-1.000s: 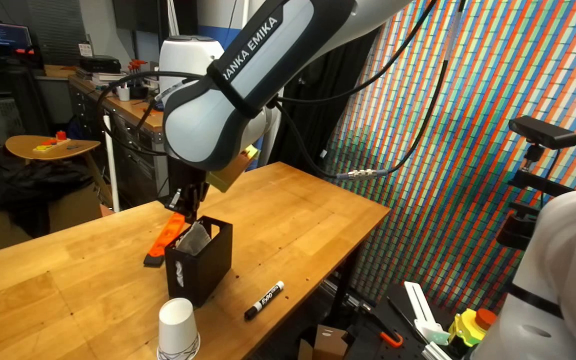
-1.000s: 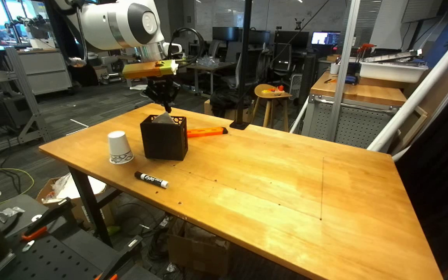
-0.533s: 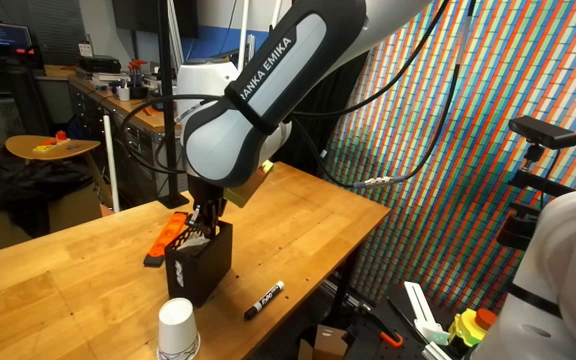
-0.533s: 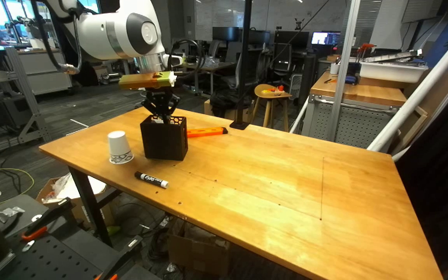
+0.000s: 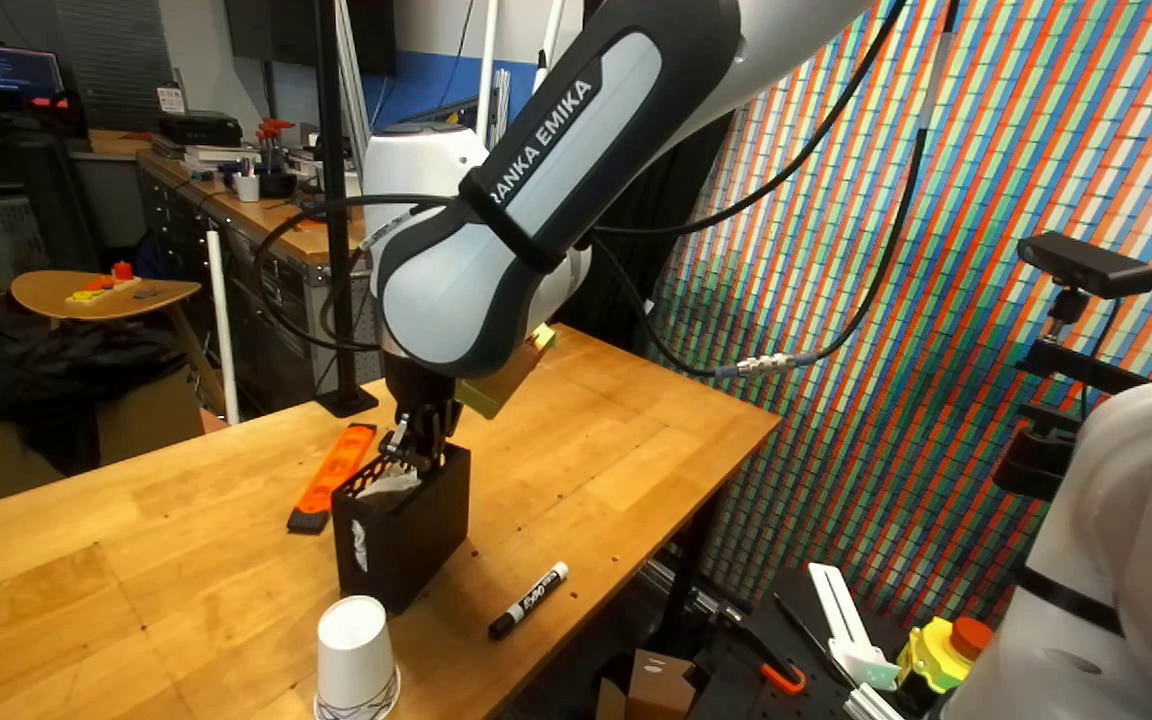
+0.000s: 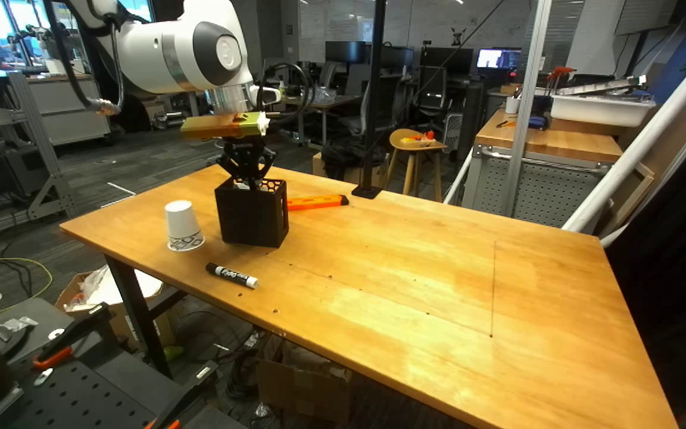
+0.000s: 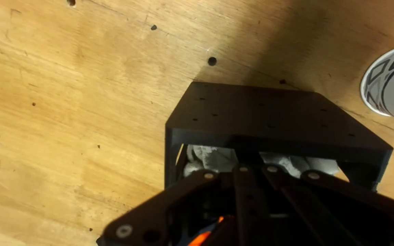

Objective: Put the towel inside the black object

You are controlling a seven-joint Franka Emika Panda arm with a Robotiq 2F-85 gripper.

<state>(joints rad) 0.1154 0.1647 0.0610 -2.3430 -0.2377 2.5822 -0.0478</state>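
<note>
The towel, pale grey and softly crumpled, lies inside the black basket, a straight-walled box with honeycomb cutouts in one wall. The claw points down into that box, fingers together, tips below the rim among the folds. The basket sits on the hole-dotted wooden tabletop, towards one short edge. A tapered white cup stands mouth down nearer that end's corner; a marker lies by the long edge, an orange bar just beside the basket.
</note>
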